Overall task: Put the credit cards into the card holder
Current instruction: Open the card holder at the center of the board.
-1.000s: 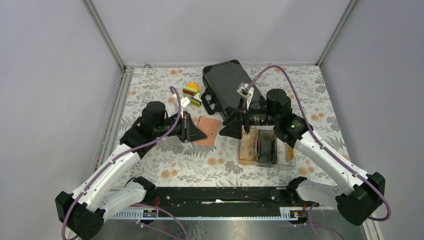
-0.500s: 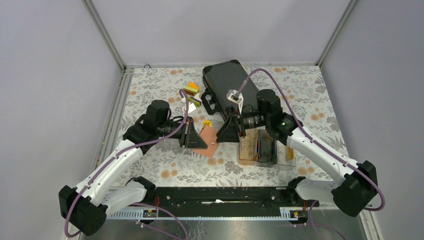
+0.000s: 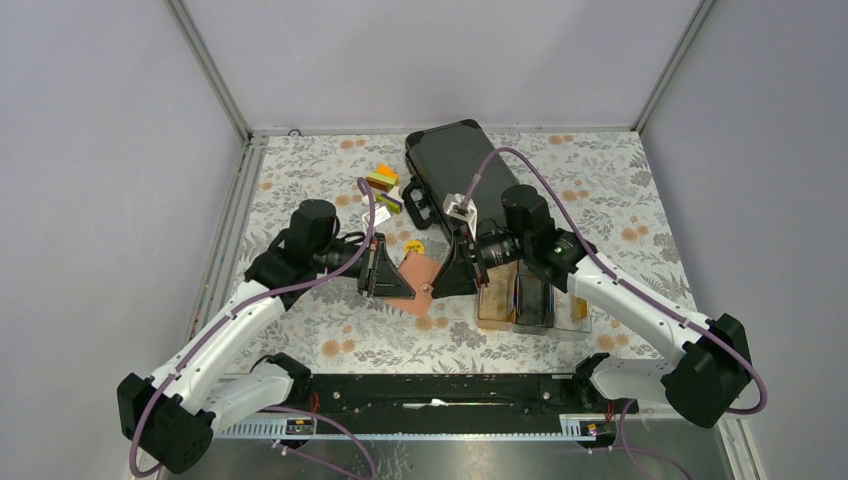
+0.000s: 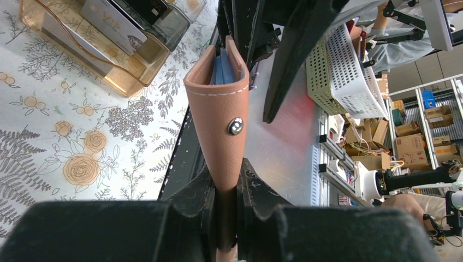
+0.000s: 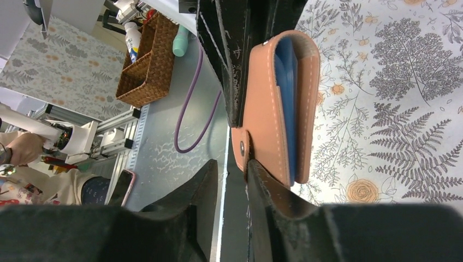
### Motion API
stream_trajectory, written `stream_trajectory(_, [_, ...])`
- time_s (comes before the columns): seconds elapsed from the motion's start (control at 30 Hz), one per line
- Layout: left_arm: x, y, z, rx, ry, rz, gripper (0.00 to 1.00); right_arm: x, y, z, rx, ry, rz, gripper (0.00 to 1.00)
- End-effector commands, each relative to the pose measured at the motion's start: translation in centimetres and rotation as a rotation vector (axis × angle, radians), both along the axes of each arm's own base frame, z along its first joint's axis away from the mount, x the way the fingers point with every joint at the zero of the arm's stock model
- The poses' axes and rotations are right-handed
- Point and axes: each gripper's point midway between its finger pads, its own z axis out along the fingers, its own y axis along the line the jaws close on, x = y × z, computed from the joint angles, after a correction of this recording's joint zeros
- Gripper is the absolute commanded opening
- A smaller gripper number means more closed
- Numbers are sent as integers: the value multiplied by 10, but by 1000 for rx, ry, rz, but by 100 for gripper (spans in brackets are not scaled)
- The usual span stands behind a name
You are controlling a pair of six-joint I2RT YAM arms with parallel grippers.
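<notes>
Main worry here: the card holder (image 3: 412, 278) is folded almost shut, and only the left gripper (image 4: 227, 180) has it, jaws clamped on one narrow end. If the right gripper (image 5: 232, 164) tugs hard on a leaf to open it, I reckon the wallet could swivel or slide right out of that pinch. The right jaws are parted with a gap showing between them. The little tab with the snap stud (image 5: 242, 147) sits right at their mouth, not squeezed as far as I can tell. Grab both leaves instead of one and it just stays closed. The two grippers are also nose to nose, so a finger clash looks possible.

The credit cards (image 4: 112, 22) are lying in the clear tray (image 4: 128, 68), roughly 3 to 4 o'clock of the wallet in the top view, so nothing is loaded yet.

The holder itself sits about mid-table between the two grippers, with the black hard case (image 3: 452, 170) off at 1 o'clock. It's salmon-pink leather with white stitching, seen edge-on, blue-grey pockets peeking out of the loose end.
</notes>
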Motion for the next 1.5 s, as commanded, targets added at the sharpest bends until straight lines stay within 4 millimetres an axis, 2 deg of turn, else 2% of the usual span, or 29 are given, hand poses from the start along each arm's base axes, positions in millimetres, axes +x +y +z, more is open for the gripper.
stream_trajectory(0.0, [-2,-1,26,-95,-96,-51,0,-8,2,-12,-18,15,35,31])
stream_trajectory(0.2, [4,-1,23,-92,-71,-28,0,-12,9,-7,14,-7,52,18])
stream_trajectory(0.33, [11,1,19,-81,-38,4,0,-18,14,1,34,-35,85,1])
stream_trajectory(0.37, [14,1,16,-73,-23,16,0,-21,15,3,42,-45,98,0])
stream_trajectory(0.67, [34,10,-4,-41,83,95,0,-48,5,32,124,-90,231,0])
stream_trajectory(1.27, [43,10,-25,-7,184,115,0,-70,4,32,95,-80,321,0])
stream_trajectory(1.4, [44,11,-24,-7,163,122,0,-64,8,30,79,-104,270,0])
stream_trajectory(1.43, [48,13,-25,9,130,160,0,-55,11,31,67,-130,207,5])
stream_trajectory(1.47, [53,17,-25,29,85,208,0,-43,14,30,48,-151,119,15])
